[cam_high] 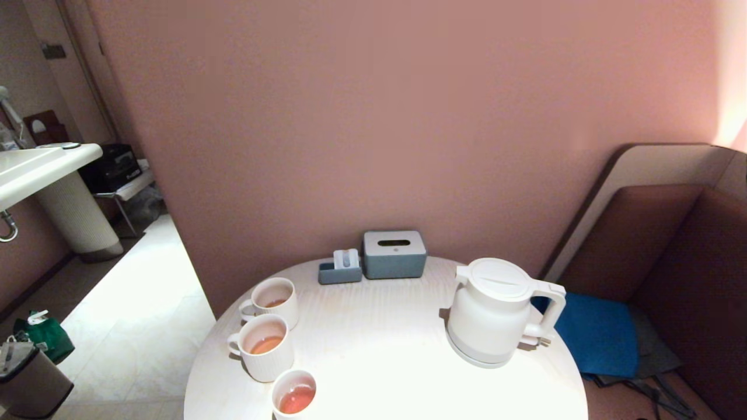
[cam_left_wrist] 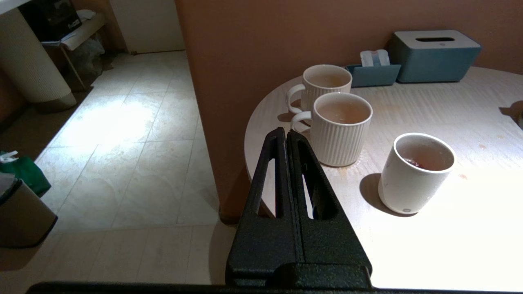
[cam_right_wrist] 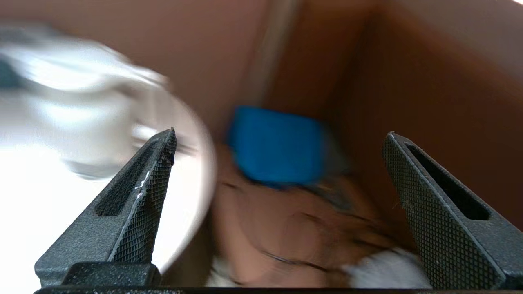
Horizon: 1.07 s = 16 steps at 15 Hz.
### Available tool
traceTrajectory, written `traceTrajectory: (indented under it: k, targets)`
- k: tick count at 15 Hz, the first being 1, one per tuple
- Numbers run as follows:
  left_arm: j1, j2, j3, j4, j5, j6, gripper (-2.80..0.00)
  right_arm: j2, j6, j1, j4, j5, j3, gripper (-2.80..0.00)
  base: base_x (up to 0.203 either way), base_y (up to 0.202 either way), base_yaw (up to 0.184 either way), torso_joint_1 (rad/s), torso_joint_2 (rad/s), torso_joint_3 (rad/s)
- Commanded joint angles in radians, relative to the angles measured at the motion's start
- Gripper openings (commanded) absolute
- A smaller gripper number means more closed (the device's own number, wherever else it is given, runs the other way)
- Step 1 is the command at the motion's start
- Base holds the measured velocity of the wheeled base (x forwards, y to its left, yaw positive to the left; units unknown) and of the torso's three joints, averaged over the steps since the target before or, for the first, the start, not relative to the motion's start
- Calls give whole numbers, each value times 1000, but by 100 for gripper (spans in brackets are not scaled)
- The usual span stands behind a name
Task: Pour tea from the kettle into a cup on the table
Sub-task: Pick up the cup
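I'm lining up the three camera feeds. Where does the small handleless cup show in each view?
Head view: cup at the table's near edge, nearest of the three vessels.
Left wrist view: cup right of the shut fingers, beside the ribbed mug.
Right wrist view: not in it.
Shared landmark: the ribbed mug next to the cup in both.

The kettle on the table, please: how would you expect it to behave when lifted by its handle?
The kettle looks rigid and smooth, so probably slippery anywhere but its loop handle. It is large beside the cup, so likely heavy if still holding tea. Lifted by that side handle, it would probably tilt spout-down. How full it is cannot be seen.
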<state>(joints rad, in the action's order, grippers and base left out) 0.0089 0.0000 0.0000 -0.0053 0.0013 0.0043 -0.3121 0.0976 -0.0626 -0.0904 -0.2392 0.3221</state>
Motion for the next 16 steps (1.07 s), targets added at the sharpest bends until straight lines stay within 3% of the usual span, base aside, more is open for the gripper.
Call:
traceTrajectory:
  k: [1,5,8,12,16]
  targets:
    - [0,2,0,-1,0,0,-280,46,-80,-6,-7,178,-2,0,0,0,0,0,0,0]
    - [0,2,0,-1,0,0,-280,92,-96,78,-21,207,-34,0,0,0,0,0,0,0]
    - [0,2,0,-1,0,0,-280,207,-89,74,-72,211,-90,0,0,0,0,0,0,0]
    - [0,2,0,-1,0,0,-280,312,0,69,-86,187,-196,0,0,0,0,0,0,0]
    - [0,2,0,-1,0,0,-280,312,27,69,-32,282,-278,0,0,0,0,0,0,0]
